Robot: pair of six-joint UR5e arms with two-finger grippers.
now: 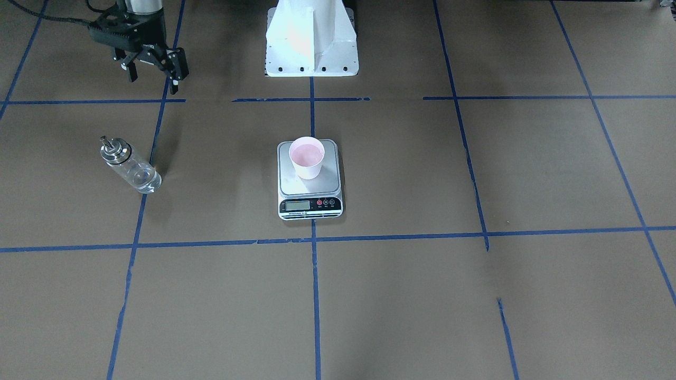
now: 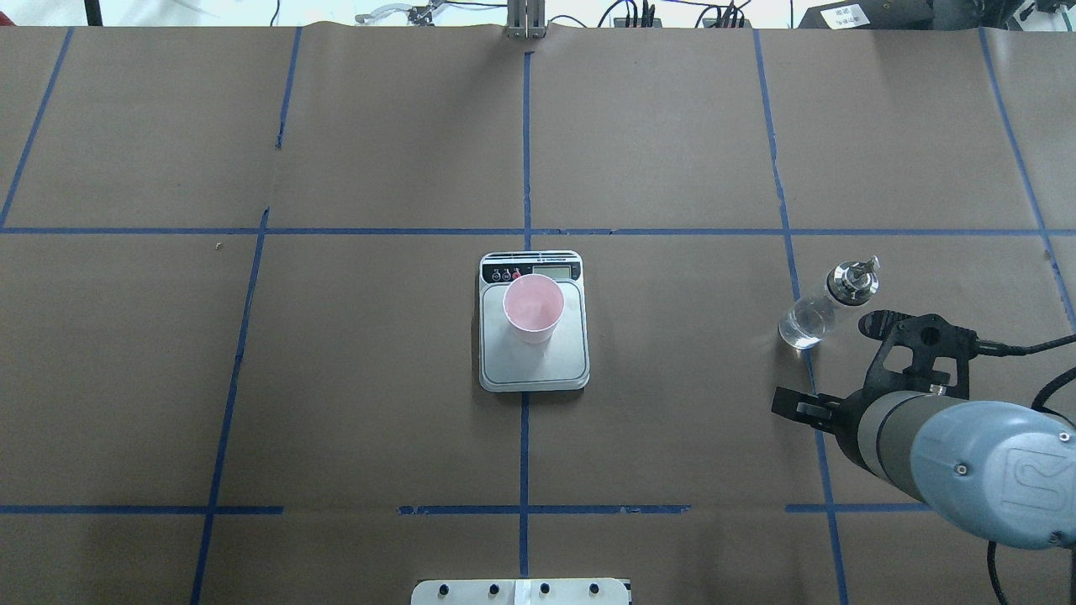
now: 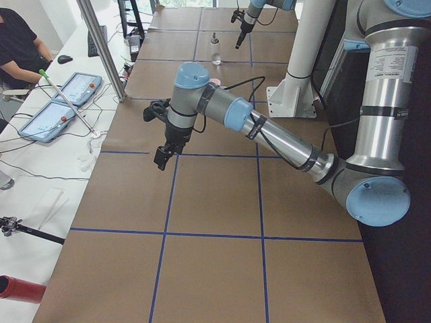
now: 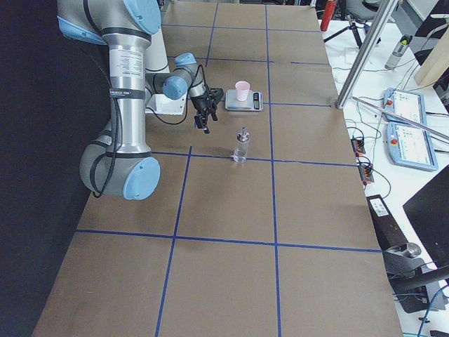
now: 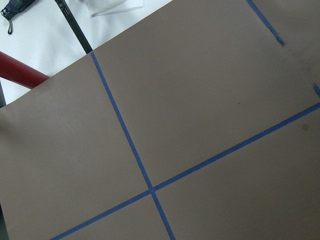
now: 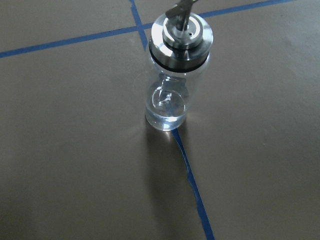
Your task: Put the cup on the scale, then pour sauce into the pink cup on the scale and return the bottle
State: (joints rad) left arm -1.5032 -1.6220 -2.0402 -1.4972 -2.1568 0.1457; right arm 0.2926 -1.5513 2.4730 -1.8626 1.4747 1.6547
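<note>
The pale pink cup [image 1: 307, 157] stands upright on the silver scale [image 1: 322, 186] at the table's middle; both also show in the overhead view, cup [image 2: 532, 308] on scale [image 2: 538, 367]. The clear glass bottle [image 1: 129, 166] with its metal spout stands alone on the table on my right side [image 2: 820, 313], with a little clear sauce at its bottom [image 6: 166, 116]. My right gripper [image 1: 153, 78] is open and empty, hovering just behind the bottle [image 2: 830, 362]. My left gripper [image 3: 161, 151] shows only in the left side view, above bare table; it is open and empty.
The white robot base mount [image 1: 311, 47] stands behind the scale. Blue tape lines grid the brown paper table. A side bench with control pads [image 3: 67, 91] and a seated person [image 3: 17, 40] lies beyond the far edge. A red cylinder [image 5: 20, 74] lies off the table's edge.
</note>
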